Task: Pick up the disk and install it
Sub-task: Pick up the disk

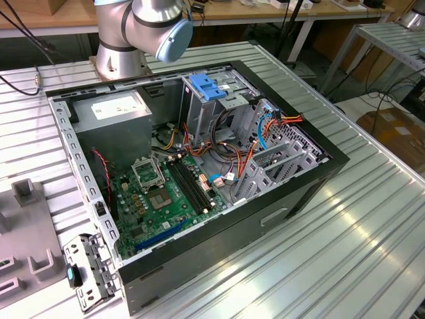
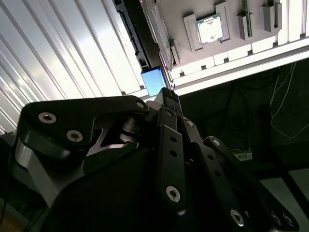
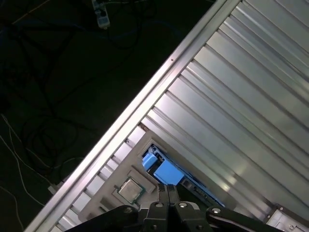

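The disk (image 3: 166,172) is sitting on the ribbed metal table (image 3: 251,96), in a grey fixture tray (image 3: 104,193) that is carrying a processor chip (image 3: 129,189). It looks to be standing on its thin edge. Its long axis is running along the table's ribs, with the blue plastic end pointing at the table's edge and the dark floor beyond. The tool (image 3: 169,187) is hanging well above it and looking straight down. Its fingertips are lining up with the blue end, so the rest of the disk is stretching back under the tool. The tool's fingers appear to be pressed together, gripping nothing. The second wrist view is giving the side-on look: the tool (image 2: 166,94) is tapering toward the disk (image 2: 153,81), whose dark edge is running away from the table's rim beside the chip (image 2: 210,29). The exterior view is giving the destination instead: the open computer case (image 1: 292,193) in the middle of the table, its tall metal cage topped by a blue latch (image 1: 206,86) at the far side, and the arm's base (image 1: 119,53) standing beyond it.
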`<state>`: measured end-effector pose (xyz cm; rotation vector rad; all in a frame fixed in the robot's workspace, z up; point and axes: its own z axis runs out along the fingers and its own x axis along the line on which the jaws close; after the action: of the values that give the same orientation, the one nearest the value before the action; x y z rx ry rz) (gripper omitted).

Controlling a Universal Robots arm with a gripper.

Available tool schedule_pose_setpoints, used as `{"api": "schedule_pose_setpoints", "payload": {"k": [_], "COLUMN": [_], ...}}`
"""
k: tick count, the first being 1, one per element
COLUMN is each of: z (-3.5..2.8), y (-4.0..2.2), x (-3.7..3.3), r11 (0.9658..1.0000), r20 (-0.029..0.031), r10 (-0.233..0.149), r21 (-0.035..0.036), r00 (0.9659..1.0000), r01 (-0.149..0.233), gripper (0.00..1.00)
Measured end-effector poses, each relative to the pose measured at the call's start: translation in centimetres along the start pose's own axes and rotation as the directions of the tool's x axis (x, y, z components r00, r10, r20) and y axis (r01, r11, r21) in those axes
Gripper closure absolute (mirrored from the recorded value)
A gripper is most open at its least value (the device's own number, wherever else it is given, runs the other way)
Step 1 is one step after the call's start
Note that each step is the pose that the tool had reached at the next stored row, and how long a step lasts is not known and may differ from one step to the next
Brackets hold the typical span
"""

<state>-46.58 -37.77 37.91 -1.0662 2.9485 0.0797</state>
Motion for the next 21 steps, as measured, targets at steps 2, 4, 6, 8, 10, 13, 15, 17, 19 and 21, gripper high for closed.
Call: {"api": "schedule_pose_setpoints", "payload": {"k": [2,4,6,8,10,13,15,17,19,21], "z": [0.0,0.0,0.0,0.0,0.0,0.0,0.0,0.0,0.0,0.0], "y": [0.0,0.0,0.0,0.0,0.0,0.0,0.0,0.0,0.0,0.0], "x": [0.0,0.0,0.0,0.0,0.0,0.0,0.0,0.0,0.0,0.0], "r11": [0.9998,0.9996,0.9991,0.9985,0.9979,0.9967,0.9958,0.9935,0.9915,0.9901], "r20": [-0.0008,-0.0013,-0.0019,-0.0024,-0.0029,-0.0036,-0.0041,-0.005,-0.0057,-0.0062], "r10": [-0.019,-0.03,-0.042,-0.055,-0.065,-0.081,-0.092,-0.114,-0.13,-0.14], "r21": [-0.0004,-0.0007,-0.001,-0.0013,-0.0015,-0.0019,-0.0022,-0.0028,-0.0033,-0.0036], "r00": [0.9998,0.9996,0.9991,0.9985,0.9979,0.9967,0.9958,0.9935,0.9915,0.9901], "r01": [0.019,0.03,0.042,0.055,0.065,0.081,0.092,0.114,0.13,0.14], "gripper": [0.89,0.89,0.89,0.89,0.89,0.89,0.89,0.89,0.89,0.89]}}
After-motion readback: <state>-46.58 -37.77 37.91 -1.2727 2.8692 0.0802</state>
